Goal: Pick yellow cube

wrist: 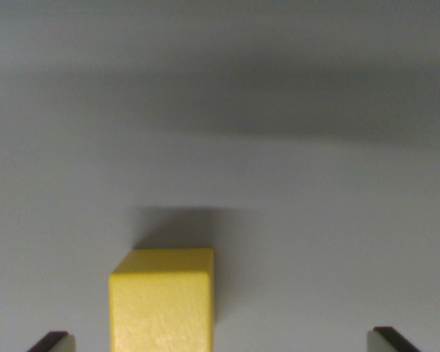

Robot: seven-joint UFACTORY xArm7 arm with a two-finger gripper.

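A yellow cube [162,301] rests on a pale grey surface at the bottom of the wrist view, slightly left of centre, its lower part cut off by the frame edge. Both dark fingertips of my gripper [220,343] peek in at the bottom corners, one fingertip [53,342] at the wrist view's left and the other [392,340] at its right. They stand wide apart, so the gripper is open. The cube lies between them, nearer the left finger, and touches neither.
The grey surface [315,220] fills the view, with a broad dark shadow band [279,95] across the upper part. A soft shadow lies just behind the cube.
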